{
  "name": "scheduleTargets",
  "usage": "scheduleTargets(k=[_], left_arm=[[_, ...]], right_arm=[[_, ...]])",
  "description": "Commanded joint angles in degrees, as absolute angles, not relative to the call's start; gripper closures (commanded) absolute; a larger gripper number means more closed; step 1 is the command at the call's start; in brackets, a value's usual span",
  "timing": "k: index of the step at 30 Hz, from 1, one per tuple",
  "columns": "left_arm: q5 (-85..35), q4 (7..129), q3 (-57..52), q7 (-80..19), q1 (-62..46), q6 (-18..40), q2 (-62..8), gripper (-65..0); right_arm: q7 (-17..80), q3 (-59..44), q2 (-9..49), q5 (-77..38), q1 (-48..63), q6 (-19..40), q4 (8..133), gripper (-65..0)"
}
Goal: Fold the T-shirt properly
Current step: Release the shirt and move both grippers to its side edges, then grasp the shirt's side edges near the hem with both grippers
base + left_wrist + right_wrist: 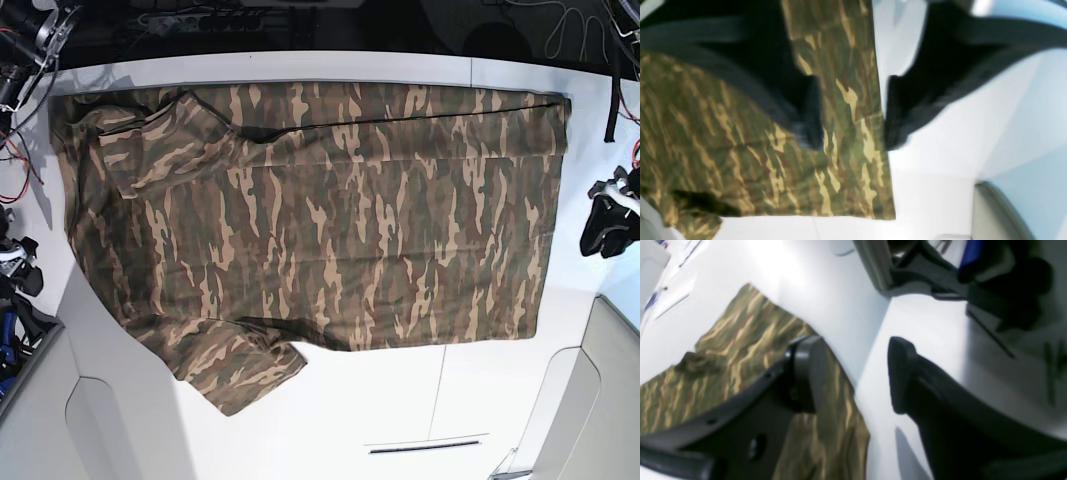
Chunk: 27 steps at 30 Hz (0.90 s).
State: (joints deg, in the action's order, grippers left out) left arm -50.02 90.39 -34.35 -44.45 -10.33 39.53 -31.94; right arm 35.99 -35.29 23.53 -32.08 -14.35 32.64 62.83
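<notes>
Both grippers parted and empty, one fold laid

The left gripper [853, 113] and right gripper [853, 373] hover with jaws apart, holding nothing. The T-shirt [310, 220] lies flat on the white table [400, 410], its 12 o'clock edge apparently folded over (further folds likely remain), one sleeve spread at 7 o'clock.

Camouflage T-shirt [320, 215], spread flat on white table, top edge apparently folded over
</notes>
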Motion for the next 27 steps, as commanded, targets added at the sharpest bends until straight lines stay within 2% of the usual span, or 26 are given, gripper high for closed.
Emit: scheduleTargets(k=[1, 9, 16, 21, 27], left_arm=[[-49.9, 89.3, -33.2, -42.3, -8.0, 40.0, -33.7, -38.1], [-42.3, 68.0, -20.9, -38.6, 9.6, 40.0, -34.3, -38.6], [-37.3, 49.1, -16.8, -33.5, 21.1, 40.0, -34.3, -38.6], [-37.0, 40.9, -16.5, -33.4, 24.8, 39.6, -34.3, -38.5], [-37.1, 37.4, -16.5, -33.0, 24.9, 39.3, -33.5, -38.5]], right_arm=[[34.0, -34.5, 24.9, -32.0, -16.7, 32.8, 61.8, -30.1], [28.9, -28.4, 24.6, -26.6, -24.4, 32.8, 48.8, -30.1], [26.5, -27.9, 24.6, -25.2, -26.3, 32.8, 43.4, -30.2], [26.0, -27.9, 24.1, -23.2, -26.3, 32.8, 41.2, -30.2], [23.8, -27.9, 23.1, -22.2, -26.3, 32.8, 38.7, -30.2]])
